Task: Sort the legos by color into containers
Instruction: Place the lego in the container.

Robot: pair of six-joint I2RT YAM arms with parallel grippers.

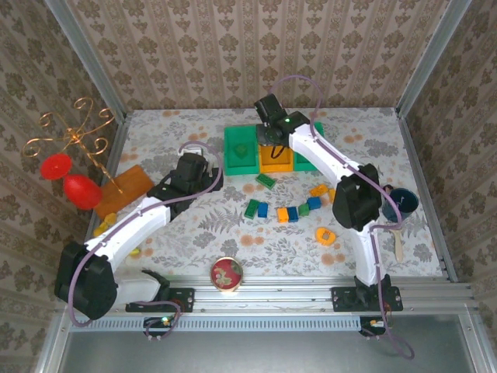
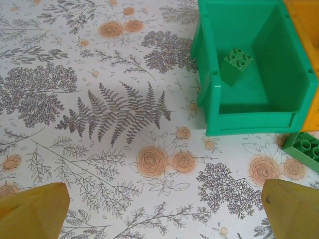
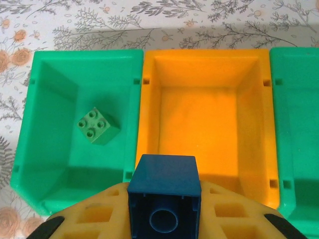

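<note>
My right gripper [image 3: 164,209] is shut on a blue lego [image 3: 164,174] and hangs over the orange container [image 3: 149,104], between the two green containers [image 3: 30,149] [image 3: 299,124]. A green lego [image 3: 97,126] lies in the left green one. In the top view this gripper [image 1: 273,138] is above the row of containers [image 1: 276,162]. My left gripper [image 2: 162,214] is open over bare cloth, left of the green container [image 2: 214,94] holding the green lego [image 2: 237,64]. Several green, blue and orange legos [image 1: 293,213] lie in a loose line in front of the containers.
A red-lidded tin [image 1: 227,273] stands near the front edge. A gold wire stand [image 1: 74,136] with red balls [image 1: 78,190] and an orange sheet [image 1: 124,190] are at the left. A dark blue cup [image 1: 402,202] stands at the right. Enclosure walls surround the table.
</note>
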